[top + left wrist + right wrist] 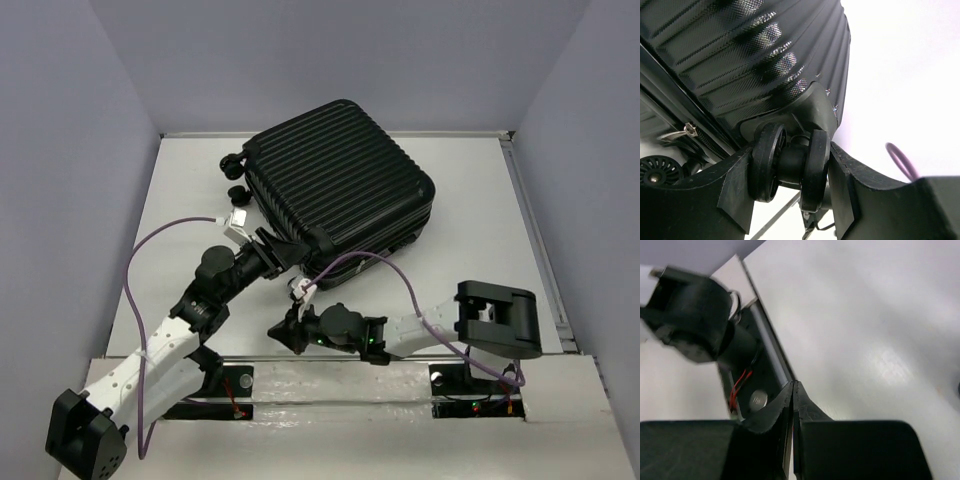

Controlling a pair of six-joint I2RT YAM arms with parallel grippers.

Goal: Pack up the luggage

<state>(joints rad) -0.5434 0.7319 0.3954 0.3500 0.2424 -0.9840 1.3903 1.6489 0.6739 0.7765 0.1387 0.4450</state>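
Luggage [340, 185]: lies flat on the table [480, 220], ribbed shell up, toward the far side and a little left of centre, turned at an angle to the table's edges.
Luggage wheels: two casters [234, 162] stick out at its far left corner; another caster sits at the near left corner, where the left arm reaches.
Left jaws [790, 152]: partly open and set around the near-left caster, a twin wheel [767, 160] on a short axle.
Left fingers [735, 190]: one lies against the outer face of each disc, so the wheel fills the gap between them and is gripped.
Left wrist view, rest: the shell rises above the wheel; a metal zip pull [687, 129] shows at the seam on the left; part of a second, spoked wheel [655, 172] is low at the left edge.
Right jaws [793, 390]: closed tip to tip with nothing between them.
Right jaws, place: above bare table near the front edge, pointing left, near the luggage's near corner but apart from it and touching nothing.
Cables: a purple cable [150, 240] loops from the left wrist back along the left arm; another arcs over the right arm in front of the luggage.
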